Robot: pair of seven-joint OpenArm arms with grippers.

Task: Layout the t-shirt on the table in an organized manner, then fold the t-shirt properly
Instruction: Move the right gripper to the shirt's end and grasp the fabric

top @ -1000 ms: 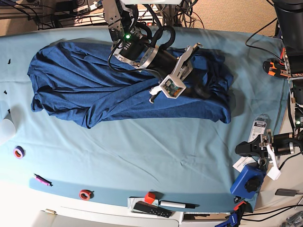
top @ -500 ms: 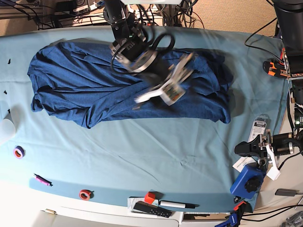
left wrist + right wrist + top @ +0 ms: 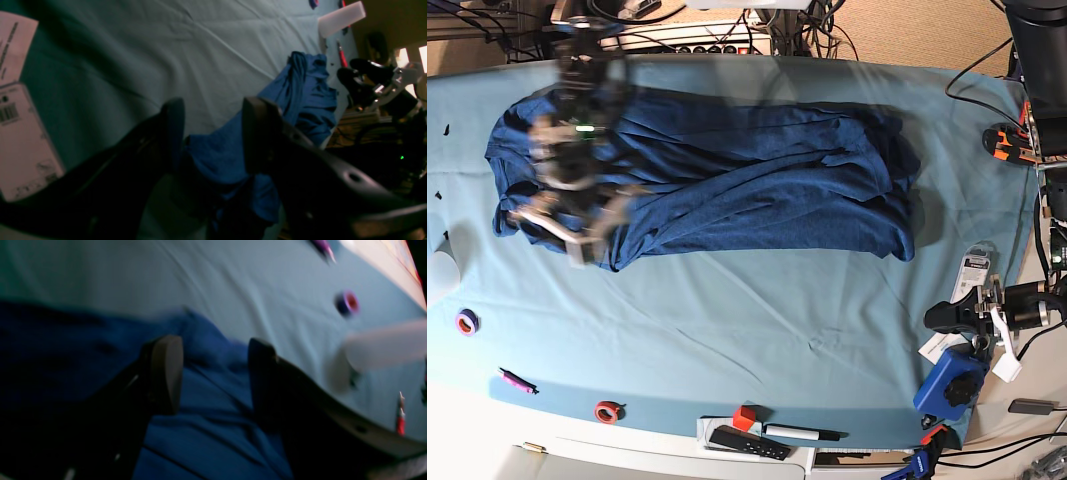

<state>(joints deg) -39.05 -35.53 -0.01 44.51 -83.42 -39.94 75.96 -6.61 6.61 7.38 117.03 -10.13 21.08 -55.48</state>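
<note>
Still in layout stage. T-shirt (image 3: 717, 185) lies bunched lengthwise across far half of table (image 3: 757, 320), heavily creased, lower edge rolled under; no fold begun.

Right gripper (image 3: 567, 225) blurred over shirt's left end, jaws apart, nothing pinched (wrist view shows fabric beneath only).

Left gripper (image 3: 972, 315) parked over table's right side, jaws apart, empty.

Remaining: spread flat, then fold.

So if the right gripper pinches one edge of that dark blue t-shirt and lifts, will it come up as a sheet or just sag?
Probably sag: the t-shirt lies bunched in soft ridges and folds, so it looks floppy. Likely light for its spread, since the knit looks thin. Dragging may bunch it further, and the wrinkled cloth covering the table could ruck up too.
</note>
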